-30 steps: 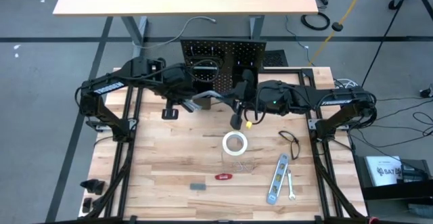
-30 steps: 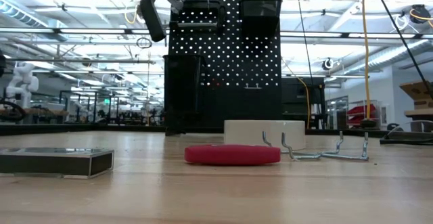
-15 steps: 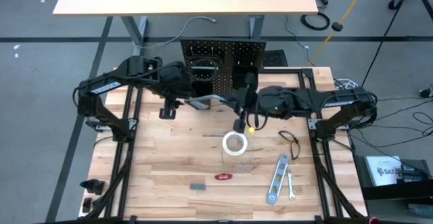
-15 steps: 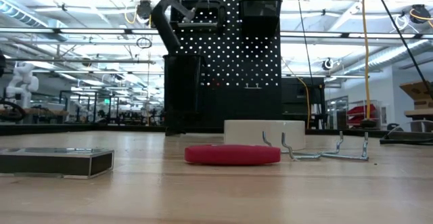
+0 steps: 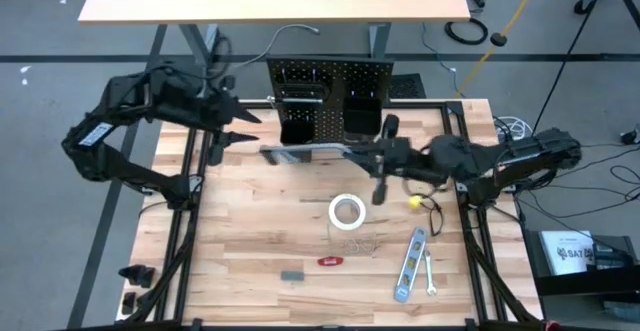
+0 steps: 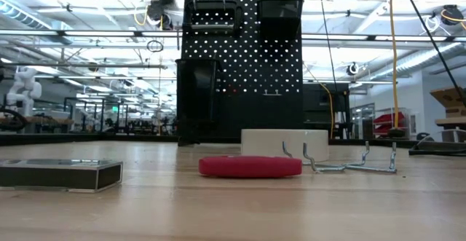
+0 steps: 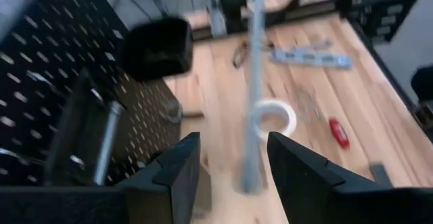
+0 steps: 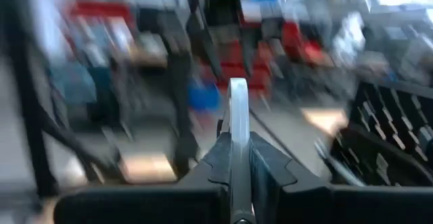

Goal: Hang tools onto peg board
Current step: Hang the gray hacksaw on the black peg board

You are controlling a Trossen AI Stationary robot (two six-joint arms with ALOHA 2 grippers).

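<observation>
I see a pale wooden plank table (image 5: 250, 241), a matt black perforated metal peg board (image 6: 240, 59), a smooth grey metal bar clamp (image 5: 310, 151) and a shiny metal level (image 5: 409, 266).

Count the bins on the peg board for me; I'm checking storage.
2: the left bin and the right bin, the left one lower than the right one on the peg board.

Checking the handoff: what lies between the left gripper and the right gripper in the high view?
The grey bar clamp spans that stretch in the high view, running before the peg board from near the left gripper to the right gripper, which holds it.
</observation>
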